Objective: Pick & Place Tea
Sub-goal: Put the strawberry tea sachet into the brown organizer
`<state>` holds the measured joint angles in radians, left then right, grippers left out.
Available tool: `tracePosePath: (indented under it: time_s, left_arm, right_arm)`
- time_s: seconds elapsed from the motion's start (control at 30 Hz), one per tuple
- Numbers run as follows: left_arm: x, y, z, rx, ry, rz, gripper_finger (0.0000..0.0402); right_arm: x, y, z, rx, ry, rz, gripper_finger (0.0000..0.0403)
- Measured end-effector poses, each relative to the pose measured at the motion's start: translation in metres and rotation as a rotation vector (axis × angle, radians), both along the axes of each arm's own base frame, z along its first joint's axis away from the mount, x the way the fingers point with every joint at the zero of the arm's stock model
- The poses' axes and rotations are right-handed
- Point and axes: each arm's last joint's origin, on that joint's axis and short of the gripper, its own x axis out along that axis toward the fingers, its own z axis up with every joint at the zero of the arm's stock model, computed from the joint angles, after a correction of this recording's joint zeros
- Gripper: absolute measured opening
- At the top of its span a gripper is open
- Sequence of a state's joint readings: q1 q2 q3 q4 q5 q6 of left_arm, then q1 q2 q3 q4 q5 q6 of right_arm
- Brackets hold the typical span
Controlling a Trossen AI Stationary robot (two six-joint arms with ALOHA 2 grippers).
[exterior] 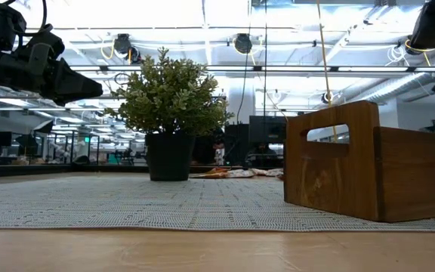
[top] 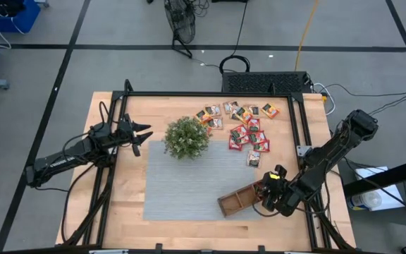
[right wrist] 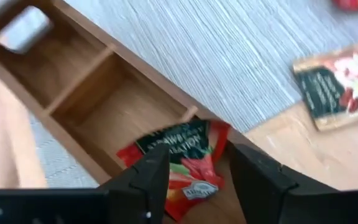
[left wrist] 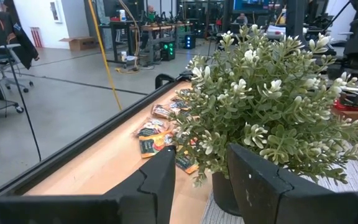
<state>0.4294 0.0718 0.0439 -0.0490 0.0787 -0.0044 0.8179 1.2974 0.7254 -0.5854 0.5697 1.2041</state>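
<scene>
The tea is a heap of small red, orange and green sachets (top: 245, 123) lying flat on the wood at the table's far right, with one stray sachet (top: 253, 158) nearer the tray. The brown three-compartment tray (top: 238, 199) rests on the grey mat's near right corner. My right gripper (right wrist: 197, 180) hangs open, slanting down over the tray's right end compartment. A red sachet (right wrist: 179, 162) lies in that compartment between and below the fingers. My left gripper (top: 143, 134) waits open and level, left of the potted plant (top: 186, 137).
The potted plant stands on the grey ribbed mat (top: 189, 183) at its far left corner. The tray's other two compartments (right wrist: 82, 78) hold nothing. A black frame runs along the table's edges (top: 210, 94). In the low view the tray's handle end (exterior: 331, 162) faces the camera.
</scene>
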Motion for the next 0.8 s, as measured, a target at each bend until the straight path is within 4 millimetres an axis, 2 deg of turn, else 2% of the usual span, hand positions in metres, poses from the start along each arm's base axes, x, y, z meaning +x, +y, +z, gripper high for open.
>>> tracePosePath:
  time_s: [0.17, 0.37, 0.6, 0.8]
  left_arm:
    - [0.0, 0.0, 0.0, 0.0, 0.0, 0.0, 0.0147]
    - [0.0, 0.0, 0.0, 0.0, 0.0, 0.0, 0.0147]
    - [0.0, 0.0, 0.0, 0.0, 0.0, 0.0, 0.0147]
    - [0.0, 0.0, 0.0, 0.0, 0.0, 0.0, 0.0147]
  right_arm:
    - [0.002, 0.0, 0.013, -0.035, -0.086, 0.103, 0.0148]
    - [0.004, -0.004, 0.029, -0.194, -0.171, 0.267, 0.0148]
    - [0.008, -0.015, 0.035, -0.376, -0.099, 0.545, 0.0144]
    - [0.017, -0.034, 0.033, -0.276, 0.001, 0.562, 0.0144]
